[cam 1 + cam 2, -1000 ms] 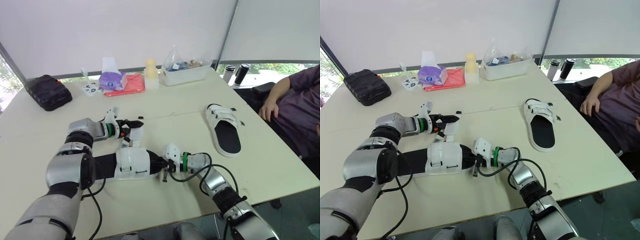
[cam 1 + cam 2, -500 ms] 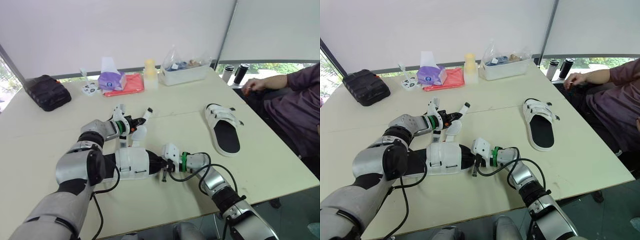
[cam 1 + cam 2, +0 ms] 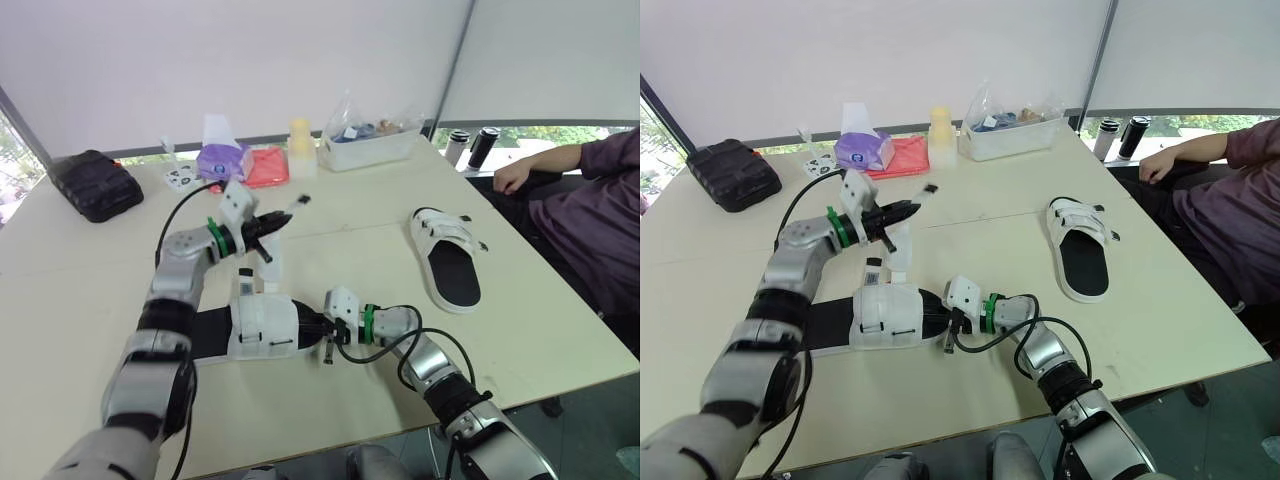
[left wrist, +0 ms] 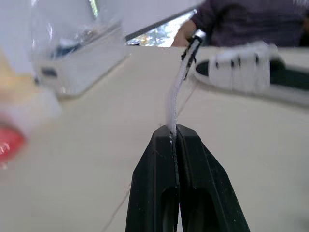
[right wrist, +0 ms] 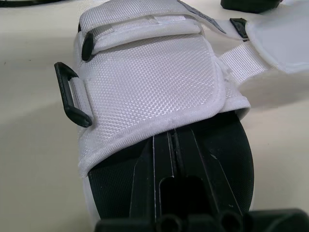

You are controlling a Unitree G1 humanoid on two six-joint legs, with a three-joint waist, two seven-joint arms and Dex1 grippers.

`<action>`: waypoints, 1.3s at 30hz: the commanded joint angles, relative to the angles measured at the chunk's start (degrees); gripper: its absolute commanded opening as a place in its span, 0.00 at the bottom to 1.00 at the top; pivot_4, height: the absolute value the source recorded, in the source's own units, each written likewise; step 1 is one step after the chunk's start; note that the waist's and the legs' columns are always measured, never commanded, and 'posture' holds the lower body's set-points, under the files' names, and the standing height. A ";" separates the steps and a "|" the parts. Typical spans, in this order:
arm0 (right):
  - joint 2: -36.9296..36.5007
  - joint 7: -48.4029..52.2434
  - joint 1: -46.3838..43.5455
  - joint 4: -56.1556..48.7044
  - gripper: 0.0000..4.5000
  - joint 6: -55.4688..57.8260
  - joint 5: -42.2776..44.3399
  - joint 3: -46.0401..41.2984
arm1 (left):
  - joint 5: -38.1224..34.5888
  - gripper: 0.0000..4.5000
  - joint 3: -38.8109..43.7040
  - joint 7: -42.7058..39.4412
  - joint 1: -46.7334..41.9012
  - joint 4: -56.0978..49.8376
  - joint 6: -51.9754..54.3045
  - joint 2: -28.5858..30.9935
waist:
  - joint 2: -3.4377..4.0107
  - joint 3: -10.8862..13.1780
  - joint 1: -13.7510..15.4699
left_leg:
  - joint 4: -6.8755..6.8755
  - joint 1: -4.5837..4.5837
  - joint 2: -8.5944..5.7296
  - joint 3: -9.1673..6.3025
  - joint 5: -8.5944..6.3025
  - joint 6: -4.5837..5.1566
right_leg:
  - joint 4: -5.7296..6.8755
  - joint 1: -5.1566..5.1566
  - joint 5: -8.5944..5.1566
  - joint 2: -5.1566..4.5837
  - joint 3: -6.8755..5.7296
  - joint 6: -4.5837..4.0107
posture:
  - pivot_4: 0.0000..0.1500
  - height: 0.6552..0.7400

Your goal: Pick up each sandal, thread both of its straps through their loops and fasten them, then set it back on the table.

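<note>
The near sandal (image 3: 262,325), black-soled with white straps, lies flat on the table (image 3: 350,215) in front of me. My left gripper (image 3: 276,223) is raised above it and shut on a white strap (image 4: 175,99), which rises from the sandal and ends in a dark tip (image 3: 298,200). My right gripper (image 3: 322,332) is shut, its fingers (image 5: 166,159) lying on the black insole at the sandal's end. The wide front strap (image 5: 149,92) is open, its black loop (image 5: 72,94) empty. The second sandal (image 3: 447,258) rests to the right, straps closed.
Along the far edge stand a black case (image 3: 95,184), a purple tissue pack (image 3: 224,160), a red cloth (image 3: 263,168), a yellow bottle (image 3: 302,146) and a white bin (image 3: 370,146). Two flasks (image 3: 470,147) stand at the far right corner. A person (image 3: 590,215) sits at the right.
My left gripper has shut on the strap and pulled it up and away from the sandal. The right gripper has stayed put. The person's hand moved toward the flasks.
</note>
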 commanded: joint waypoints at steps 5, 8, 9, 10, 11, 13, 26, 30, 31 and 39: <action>-2.04 -0.51 3.10 7.59 0.00 3.02 -5.31 2.79 | 8.93 0.02 -1.14 7.58 7.97 -10.34 -31.89 7.55 | 0.07 -0.03 0.40 | 0.00 0.01 0.03 0.02 -0.01 0.02 | -0.05 0.02 -0.07 0.04 0.00 0.09 | 1.00 1.00; -2.13 -0.47 3.02 7.94 0.00 2.77 -5.27 2.81 | 11.69 0.02 -0.37 10.30 12.99 -8.23 -46.68 12.82 | 0.32 -0.10 0.40 | -0.05 0.04 0.09 0.09 -0.02 0.04 | -0.07 -0.01 -0.05 0.04 0.03 0.03 | 1.00 1.00; -2.11 -0.49 3.07 8.13 0.00 2.64 -5.30 2.86 | 13.81 0.02 -0.30 11.90 13.67 -6.22 -51.56 14.33 | 0.34 -0.10 0.72 | -0.08 0.04 0.09 0.09 -0.02 0.04 | -0.06 -0.02 -0.01 0.04 0.03 -0.12 | 1.00 1.00; -2.06 -0.51 3.12 8.30 0.00 2.53 -5.33 2.92 | 17.14 0.02 0.27 13.52 13.64 -4.10 -58.81 15.55 | 0.32 -0.10 0.98 | -0.08 0.04 0.09 0.07 -0.02 0.05 | -0.06 -0.02 0.00 0.04 0.02 -0.14 | 1.00 1.00; -2.03 -0.52 3.14 8.43 0.00 2.44 -5.35 2.97 | 19.78 0.02 0.71 14.91 13.47 -2.35 -64.27 16.42 | 0.28 -0.13 1.03 | -0.08 0.03 0.08 0.02 -0.02 0.05 | -0.07 0.01 -0.04 0.06 -0.05 -0.09 | 1.00 1.00; -2.00 -0.45 3.21 8.46 0.00 2.40 -5.27 3.02 | 25.67 0.02 3.27 18.03 11.79 1.81 -73.61 16.92 | 0.30 -0.15 1.15 | -0.07 0.04 0.09 0.02 -0.01 0.06 | -0.07 0.04 -0.10 0.07 -0.06 0.02 | 1.00 1.00; -1.66 -0.76 2.21 10.32 0.00 1.65 -5.43 2.96 | 51.33 0.53 8.16 36.89 8.86 6.55 -83.09 18.24 | 0.43 -0.22 0.89 | -0.07 0.12 0.07 0.10 -0.03 0.13 | -0.01 0.10 -0.09 0.18 -0.09 0.03 | 1.00 1.00; -1.52 -0.77 2.32 10.94 0.00 1.32 -5.59 3.08 | 51.58 0.82 7.58 41.33 10.35 8.53 -81.22 20.60 | 0.43 -0.23 0.84 | -0.07 0.14 0.08 0.10 -0.03 0.13 | 0.02 0.09 -0.09 0.19 -0.09 0.03 | 1.00 1.00; -1.46 -0.75 2.28 11.07 0.00 1.31 -5.59 3.09 | 49.50 0.82 7.03 41.91 10.92 9.24 -79.52 21.49 | 0.44 -0.23 0.80 | -0.07 0.14 0.09 0.09 -0.03 0.14 | 0.03 0.09 -0.09 0.17 -0.09 0.03 | 1.00 1.00; -1.21 -0.31 1.11 13.07 0.00 0.70 -5.60 3.04 | 4.79 0.82 0.48 14.74 23.17 -7.91 -29.48 26.29 | 0.63 -0.28 0.51 | -0.08 0.19 0.15 0.10 -0.06 0.18 | 0.11 0.12 -0.11 0.18 -0.12 0.03 | 1.00 1.00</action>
